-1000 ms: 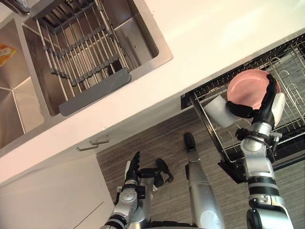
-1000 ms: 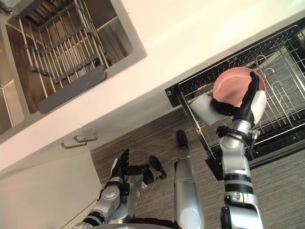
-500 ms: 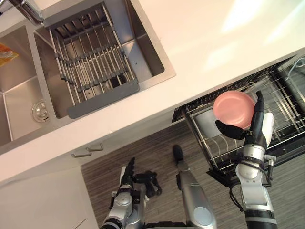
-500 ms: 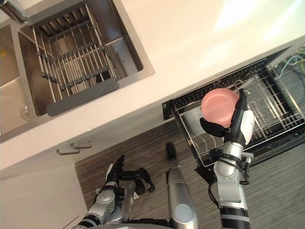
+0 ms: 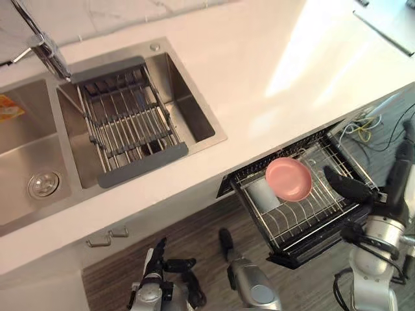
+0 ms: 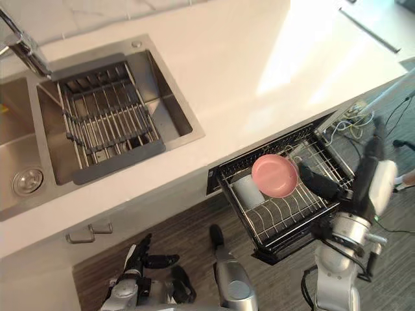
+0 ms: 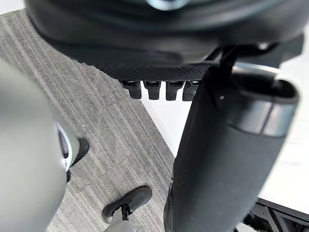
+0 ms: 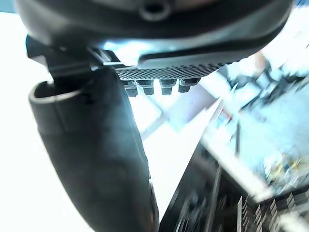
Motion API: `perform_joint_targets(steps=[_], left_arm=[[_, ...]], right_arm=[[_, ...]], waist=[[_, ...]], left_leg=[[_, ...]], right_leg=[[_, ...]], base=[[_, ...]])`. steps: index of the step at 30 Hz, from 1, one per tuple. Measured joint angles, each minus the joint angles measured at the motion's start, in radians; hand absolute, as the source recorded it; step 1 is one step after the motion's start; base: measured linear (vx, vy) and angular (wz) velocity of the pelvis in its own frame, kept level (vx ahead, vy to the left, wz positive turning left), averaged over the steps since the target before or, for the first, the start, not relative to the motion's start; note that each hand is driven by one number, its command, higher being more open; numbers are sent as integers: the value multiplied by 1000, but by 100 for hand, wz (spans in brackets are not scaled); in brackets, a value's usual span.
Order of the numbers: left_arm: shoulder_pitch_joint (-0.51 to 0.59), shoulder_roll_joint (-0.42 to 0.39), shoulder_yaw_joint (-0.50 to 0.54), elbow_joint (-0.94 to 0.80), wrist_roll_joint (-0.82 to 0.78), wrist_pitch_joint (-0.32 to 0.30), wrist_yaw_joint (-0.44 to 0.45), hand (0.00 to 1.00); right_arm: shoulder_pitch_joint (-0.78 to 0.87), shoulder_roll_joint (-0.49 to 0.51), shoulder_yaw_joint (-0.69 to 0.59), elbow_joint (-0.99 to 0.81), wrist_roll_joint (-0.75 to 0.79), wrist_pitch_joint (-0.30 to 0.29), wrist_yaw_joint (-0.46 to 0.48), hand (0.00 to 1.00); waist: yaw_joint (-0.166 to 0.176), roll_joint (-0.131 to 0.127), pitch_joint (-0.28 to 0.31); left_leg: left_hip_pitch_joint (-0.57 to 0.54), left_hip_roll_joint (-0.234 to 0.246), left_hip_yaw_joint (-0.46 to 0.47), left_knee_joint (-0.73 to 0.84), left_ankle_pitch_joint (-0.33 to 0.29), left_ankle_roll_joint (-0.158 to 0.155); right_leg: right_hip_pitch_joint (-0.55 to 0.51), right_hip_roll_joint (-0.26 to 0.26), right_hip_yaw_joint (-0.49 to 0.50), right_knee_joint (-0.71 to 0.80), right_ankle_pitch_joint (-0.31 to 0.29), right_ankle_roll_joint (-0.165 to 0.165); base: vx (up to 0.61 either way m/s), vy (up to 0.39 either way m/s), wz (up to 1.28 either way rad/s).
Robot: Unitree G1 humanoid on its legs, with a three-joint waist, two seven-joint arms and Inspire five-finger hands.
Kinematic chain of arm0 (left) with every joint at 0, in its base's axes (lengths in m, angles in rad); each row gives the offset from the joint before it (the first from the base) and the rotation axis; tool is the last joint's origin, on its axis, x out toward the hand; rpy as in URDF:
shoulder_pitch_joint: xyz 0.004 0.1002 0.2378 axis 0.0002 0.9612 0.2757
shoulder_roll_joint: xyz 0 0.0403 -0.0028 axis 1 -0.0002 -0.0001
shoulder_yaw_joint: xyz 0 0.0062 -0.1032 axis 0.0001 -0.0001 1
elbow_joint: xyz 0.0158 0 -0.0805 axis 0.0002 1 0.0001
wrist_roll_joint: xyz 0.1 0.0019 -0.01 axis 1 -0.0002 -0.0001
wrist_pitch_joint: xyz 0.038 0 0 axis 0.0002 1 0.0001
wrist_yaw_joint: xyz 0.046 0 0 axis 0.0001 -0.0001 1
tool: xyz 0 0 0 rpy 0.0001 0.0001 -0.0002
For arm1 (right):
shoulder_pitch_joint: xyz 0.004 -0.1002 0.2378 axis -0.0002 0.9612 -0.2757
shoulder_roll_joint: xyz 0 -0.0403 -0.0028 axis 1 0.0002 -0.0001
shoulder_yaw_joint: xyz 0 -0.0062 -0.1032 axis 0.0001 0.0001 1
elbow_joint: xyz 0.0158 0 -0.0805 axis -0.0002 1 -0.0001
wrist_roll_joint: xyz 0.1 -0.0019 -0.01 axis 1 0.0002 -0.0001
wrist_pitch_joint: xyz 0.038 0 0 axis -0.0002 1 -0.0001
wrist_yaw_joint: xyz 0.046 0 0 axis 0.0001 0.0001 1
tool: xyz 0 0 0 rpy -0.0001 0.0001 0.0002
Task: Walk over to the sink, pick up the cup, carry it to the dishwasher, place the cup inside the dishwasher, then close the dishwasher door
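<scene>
One pink cup [image 5: 288, 179] is seen lying in the dishwasher rack [image 5: 306, 217], the right hand [image 6: 372, 186] held just beside it, fingers [image 6: 375, 148] straight, the left hand [image 5: 153, 271] hung low, fingers relaxed.

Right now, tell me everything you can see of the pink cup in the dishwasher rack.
The pink cup is round, smooth and plain, plastic-looking. It sits in the pulled-out dishwasher rack, round face toward the camera, beside a white container. The right hand is open, close by but apart from it.
</scene>
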Motion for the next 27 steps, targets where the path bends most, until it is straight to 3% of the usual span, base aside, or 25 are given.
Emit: perform_joint_targets(steps=[5, 8, 13, 16, 20, 27], left_arm=[[36, -22, 23, -4, 23, 3, -16, 100], [40, -39, 38, -9, 30, 5, -19, 100], [48, -69, 38, -9, 30, 13, -35, 100], [49, -97, 39, -8, 30, 17, -38, 100], [48, -128, 40, -4, 30, 18, -40, 100], [38, -139, 58, 17, 30, 19, -55, 100]], right_arm=[[107, 117, -109, 3, 148, -3, -9, 100], [139, 159, -148, 31, 225, -5, -23, 100], [143, 200, -173, 182, 420, -14, -33, 100], [141, 200, -177, 301, 567, -35, -28, 100], [133, 196, -150, 477, 820, -63, 24, 100], [127, 193, -9, 630, 1082, -76, 168, 100]], waist=[[-10, 7, -56], [-10, 9, -60], [-9, 15, -87], [-8, 33, -99], [-4, 50, -108], [-3, 59, -109]], left_leg=[[44, -1, 36, -34, 3, -3], [70, 2, 51, -39, 2, -6], [101, 14, 76, -38, -9, -23], [107, 16, 79, -37, -11, -28], [121, 16, 80, -36, -14, -34], [121, 19, 84, -36, -14, -46]], right_leg=[[4, 5, 12, 34, -36, -13], [3, 9, -2, 78, -63, -17], [-13, 12, -47, 156, -105, -30], [-27, 12, -56, 197, -128, -33], [-43, 12, -64, 258, -169, -31], [-68, 8, -82, 301, -194, -43]], base=[[43, 15, -15], [46, -2, -11], [46, -27, -15], [55, -24, -3], [44, -23, 0], [22, -20, -1]])
